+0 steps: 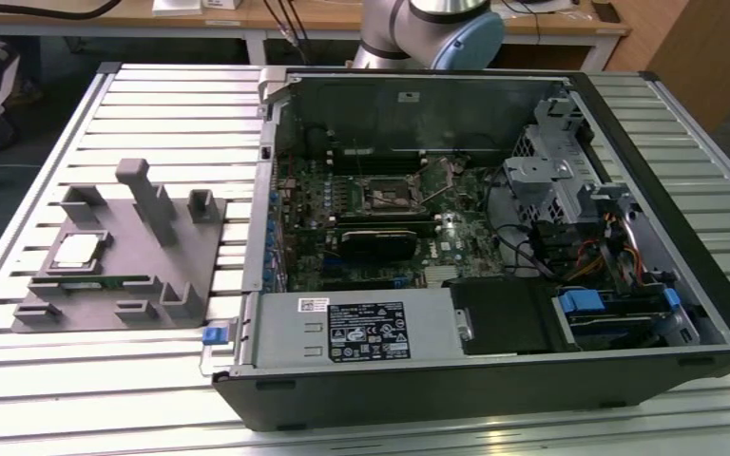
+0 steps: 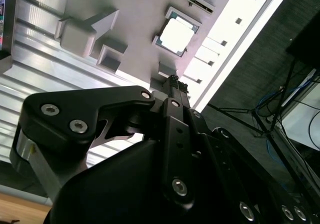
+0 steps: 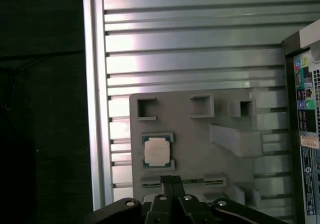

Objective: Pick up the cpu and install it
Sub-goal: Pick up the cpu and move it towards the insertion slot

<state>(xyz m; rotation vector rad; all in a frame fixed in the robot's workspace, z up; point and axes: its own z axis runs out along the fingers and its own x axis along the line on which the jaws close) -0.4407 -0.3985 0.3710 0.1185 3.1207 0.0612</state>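
Exterior view
- Cpu [image 1: 77, 251]: lies flat in a shallow pocket of the grey tray [image 1: 149, 285], at about nine o'clock in the scene, well apart from the open computer case [image 1: 669, 190].
- Counter [image 1: 86, 380]: slatted metal that carries both the tray and the case.
- Socket [image 1: 387, 193]: a square frame on the board inside the case, walled in by the case sides.
- Room: tray posts rise at one to three o'clock of the cpu, while its nine o'clock side is low and open.

Second wrist view
- Gripper [image 2: 173, 79]: the fingers are pressed together with nothing between them. It hangs above the tray [image 2: 135, 14], near the cpu [image 2: 176, 34] but apart from it.

First wrist view
- Cpu [image 3: 157, 151]: sits squarely in its pocket.
- Gripper [image 3: 172, 180]: closed and empty, over the green strip [image 3: 210, 181] that lies just beside the cpu.
- Handling: probably light, stiff and thin. The metal top looks slick and the underside is likely fragile.
- Hold: best taken by two opposite edges and kept level.
- Edges: the pocket rim is cut away at the middle of the chip's left and right sides, so there is room for fingers there.
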